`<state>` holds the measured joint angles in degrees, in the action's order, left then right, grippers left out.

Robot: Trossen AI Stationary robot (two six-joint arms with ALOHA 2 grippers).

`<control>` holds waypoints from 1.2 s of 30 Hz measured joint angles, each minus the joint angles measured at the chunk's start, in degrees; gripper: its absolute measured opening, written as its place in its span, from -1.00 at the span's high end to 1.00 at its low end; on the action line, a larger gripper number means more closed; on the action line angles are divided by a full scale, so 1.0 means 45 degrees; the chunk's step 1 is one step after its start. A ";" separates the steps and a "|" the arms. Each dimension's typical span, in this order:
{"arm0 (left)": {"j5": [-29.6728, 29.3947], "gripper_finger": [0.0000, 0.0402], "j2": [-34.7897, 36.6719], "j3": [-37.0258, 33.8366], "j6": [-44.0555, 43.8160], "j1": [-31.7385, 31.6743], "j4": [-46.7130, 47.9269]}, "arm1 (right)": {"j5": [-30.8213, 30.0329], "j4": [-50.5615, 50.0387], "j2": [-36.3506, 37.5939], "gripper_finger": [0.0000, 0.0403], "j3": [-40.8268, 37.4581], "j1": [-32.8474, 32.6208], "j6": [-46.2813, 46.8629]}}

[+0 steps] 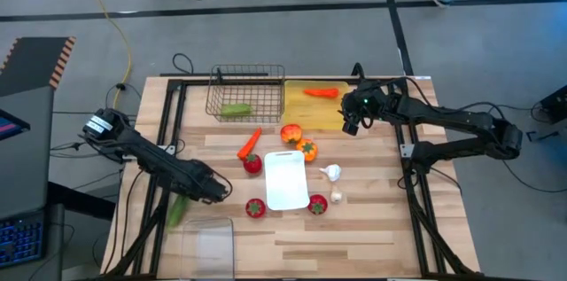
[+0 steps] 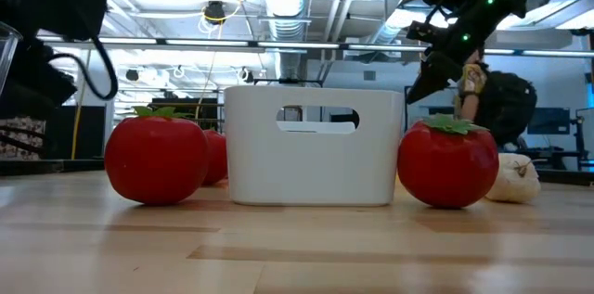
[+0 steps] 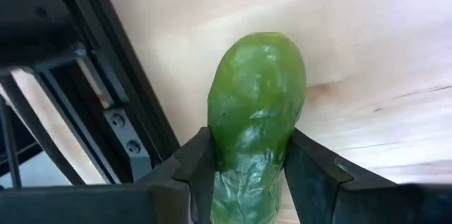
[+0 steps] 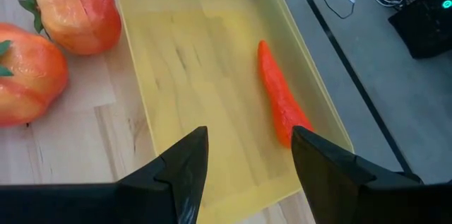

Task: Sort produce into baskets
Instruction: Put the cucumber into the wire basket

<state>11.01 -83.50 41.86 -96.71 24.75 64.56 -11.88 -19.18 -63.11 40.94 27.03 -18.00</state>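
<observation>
A green cucumber [image 3: 258, 104] sits between the fingers of my left gripper [image 1: 205, 190] at the table's near left, with its free end [image 1: 177, 210] pointing toward the near-left edge. My right gripper [image 4: 247, 174] hangs open and holds nothing. It is over the right end of the yellow tray [image 1: 312, 111], in which one orange carrot [image 4: 281, 104] lies. Another cucumber [image 1: 236, 110] lies in the wire basket [image 1: 246, 81]. A second carrot [image 1: 249, 144], two peppers [image 1: 291, 133], three red fruits [image 1: 252, 164] and garlic bulbs [image 1: 331, 172] lie on the table around the white tray [image 1: 285, 183]. My left gripper pinches the cucumber by its two long sides [image 3: 247, 157] between the two fingers [image 3: 201, 164], which lie across it. The fingers come steeply from above. The cucumber's rounded end [image 3: 263, 47] sticks out past the fingertips over the wood. Whether it is lifted clear does not show.
A clear plastic tub [image 1: 206, 244] stands at the near-left edge, close to my left gripper. Black frame rails [image 1: 168, 130] run along both sides of the table. In the low view, red fruits [image 2: 156, 157] stand on either side of the white tray [image 2: 314, 159].
</observation>
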 joint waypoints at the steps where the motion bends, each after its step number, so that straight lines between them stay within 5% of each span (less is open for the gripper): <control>1: -0.0141 0.36 0.0000 0.0150 0.0000 -0.0008 0.0187 | 0.0000 -0.0005 0.0000 -0.14 -0.0002 0.0000 -0.0002; 18: -0.3188 0.35 0.0010 0.4387 0.0110 -0.0024 0.5270 | 0.0000 -0.0005 0.0000 -0.14 0.0001 0.0000 0.0000; 25: -0.4241 0.35 0.0019 0.6568 0.0727 -0.0024 0.5640 | 0.0000 -0.0005 0.0000 -0.14 -0.0002 0.0000 0.0000; 36: -0.8816 0.35 0.0019 0.8131 0.3158 -0.1569 0.5185 | 0.0000 -0.0005 0.0000 -0.14 -0.0002 0.0000 0.0000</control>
<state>-28.66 -83.42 78.45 -82.49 17.69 87.89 -11.88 -19.20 -63.11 40.93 27.03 -18.00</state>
